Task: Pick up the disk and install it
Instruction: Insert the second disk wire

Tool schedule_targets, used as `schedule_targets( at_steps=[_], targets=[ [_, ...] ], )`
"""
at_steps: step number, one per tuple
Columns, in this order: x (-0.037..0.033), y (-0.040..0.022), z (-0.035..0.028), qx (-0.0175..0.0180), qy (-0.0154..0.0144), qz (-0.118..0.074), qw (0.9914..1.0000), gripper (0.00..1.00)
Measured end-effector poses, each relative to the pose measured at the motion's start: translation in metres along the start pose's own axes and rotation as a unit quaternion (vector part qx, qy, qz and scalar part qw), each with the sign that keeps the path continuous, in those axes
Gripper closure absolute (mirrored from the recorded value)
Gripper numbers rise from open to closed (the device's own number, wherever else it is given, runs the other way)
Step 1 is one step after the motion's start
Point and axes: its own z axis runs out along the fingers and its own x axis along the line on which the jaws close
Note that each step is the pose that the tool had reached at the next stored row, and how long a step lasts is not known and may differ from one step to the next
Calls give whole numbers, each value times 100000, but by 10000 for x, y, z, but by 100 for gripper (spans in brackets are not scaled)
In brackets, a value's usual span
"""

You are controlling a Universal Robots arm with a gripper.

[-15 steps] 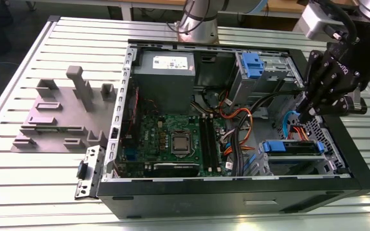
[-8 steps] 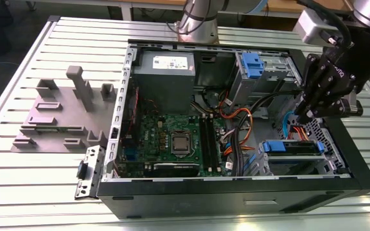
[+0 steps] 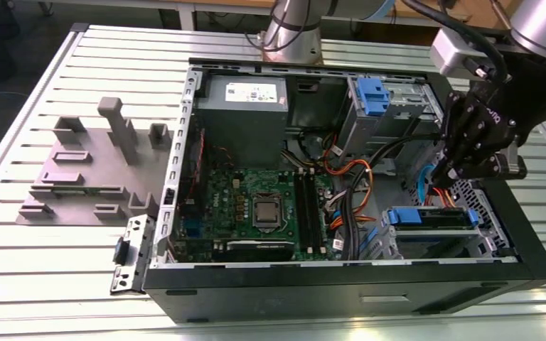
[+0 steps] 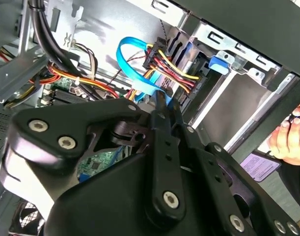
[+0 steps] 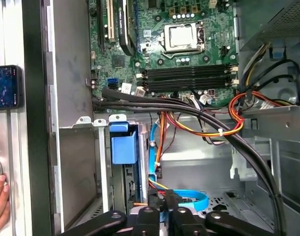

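Your gripper (image 4: 162, 101) hangs inside the open computer case (image 3: 349, 288), fingers slightly apart, beside the blue data cable (image 4: 132, 69). The disk (image 3: 431, 218) sits in the drive bay nearest the case's front, blue rails showing. The power supply's white sticker (image 3: 251, 91) cannot be read
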Motion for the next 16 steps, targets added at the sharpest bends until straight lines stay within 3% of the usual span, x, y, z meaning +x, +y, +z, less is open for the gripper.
schedule_targets(
  at_steps=[4, 9, 10, 14, 16],
  targets=[
    [-4, -2, 29, 40, 349, -140, 99999, 84],
    [-5, -3, 39, 64, 497, -300, 99998, 83],
    [-5, -3, 41, 69, 530, -325, 99998, 77],
    [-5, -3, 47, 86, 687, -391, 99997, 77],
    [-5, -4, 49, 100, 821, -408, 99996, 84]
  ],
)
